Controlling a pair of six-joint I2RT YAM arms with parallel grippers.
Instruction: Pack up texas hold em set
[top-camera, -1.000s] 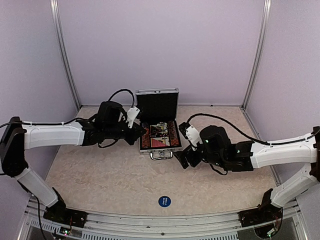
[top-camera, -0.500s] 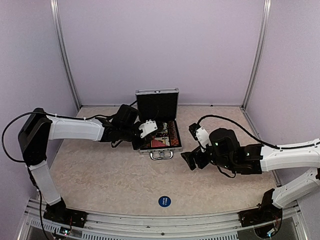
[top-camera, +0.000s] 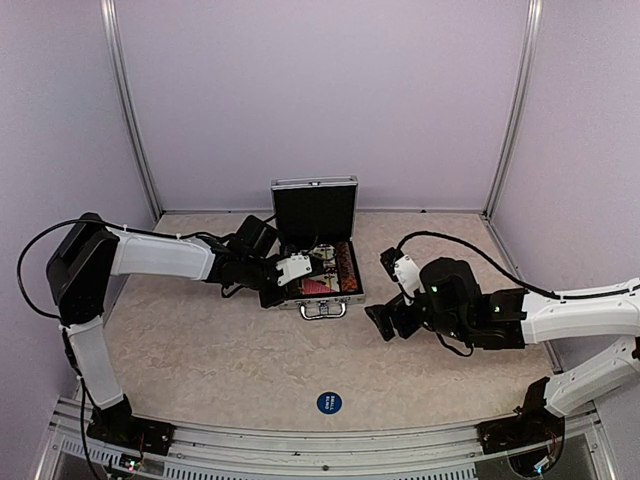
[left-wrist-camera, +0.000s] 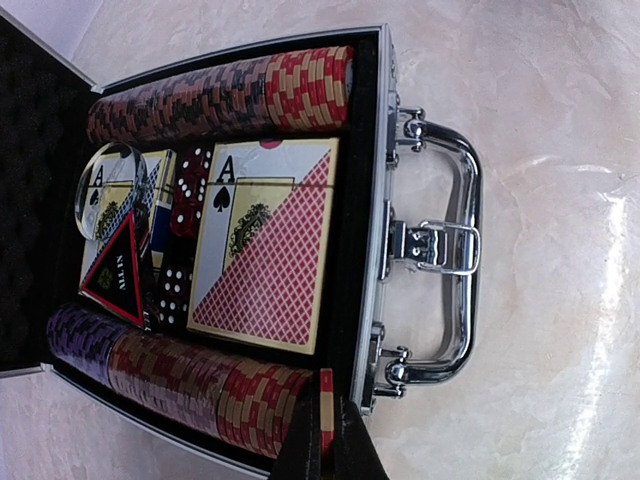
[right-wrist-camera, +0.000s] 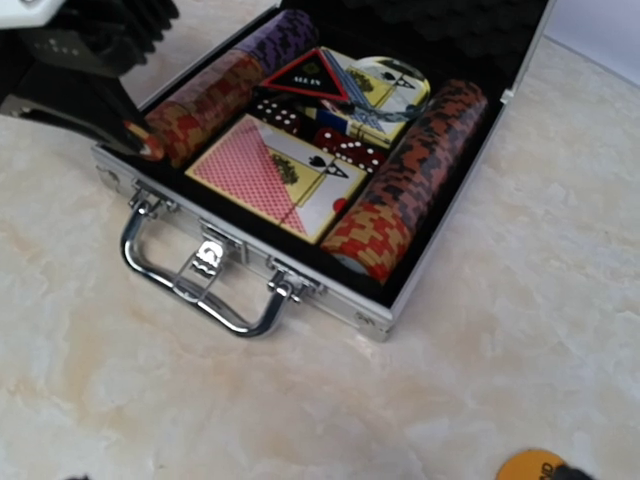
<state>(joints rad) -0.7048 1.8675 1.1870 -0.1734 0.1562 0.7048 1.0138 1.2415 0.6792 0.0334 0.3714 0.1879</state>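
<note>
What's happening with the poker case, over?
Left gripper shut on chip, over case corner. Right gripper open, beside case. Lid up. Nothing blocking.

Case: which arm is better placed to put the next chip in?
Left. The left gripper is shut on a chip right at the near end of a chip row in the case. The right gripper is open and off to the case's side.

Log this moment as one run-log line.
left claw: shut on poker chip at aluminium case front corner | right claw: open, apart from case | lid: up
</note>
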